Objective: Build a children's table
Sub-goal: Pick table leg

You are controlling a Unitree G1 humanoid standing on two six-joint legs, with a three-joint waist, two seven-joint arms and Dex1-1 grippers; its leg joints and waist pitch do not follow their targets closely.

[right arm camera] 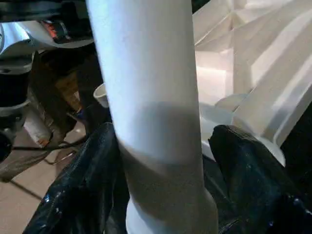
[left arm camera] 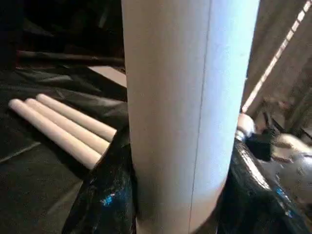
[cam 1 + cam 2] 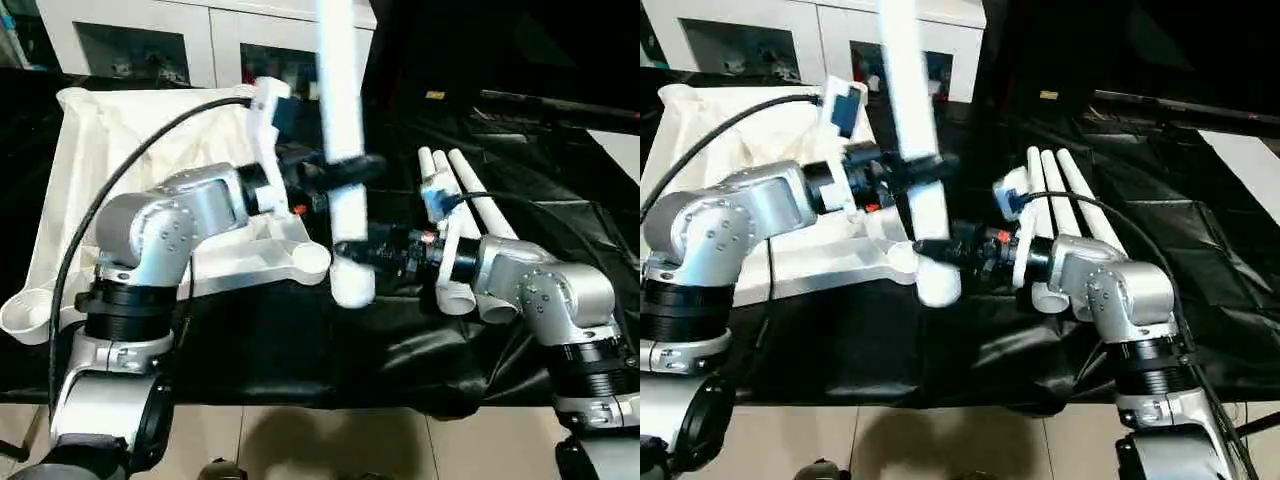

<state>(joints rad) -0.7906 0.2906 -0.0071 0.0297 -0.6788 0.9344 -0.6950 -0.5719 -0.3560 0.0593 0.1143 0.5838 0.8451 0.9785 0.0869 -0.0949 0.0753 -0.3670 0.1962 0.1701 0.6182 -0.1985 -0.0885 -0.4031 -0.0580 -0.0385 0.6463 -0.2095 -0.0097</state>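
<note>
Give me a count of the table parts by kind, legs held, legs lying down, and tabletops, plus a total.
Legs held upright: 1
Legs lying on the black sheet: 3
Tabletops: 1
Total: 5

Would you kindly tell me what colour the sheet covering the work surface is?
Black and glossy: the sheet shows best in the left eye view, beneath the three lying legs.
</note>
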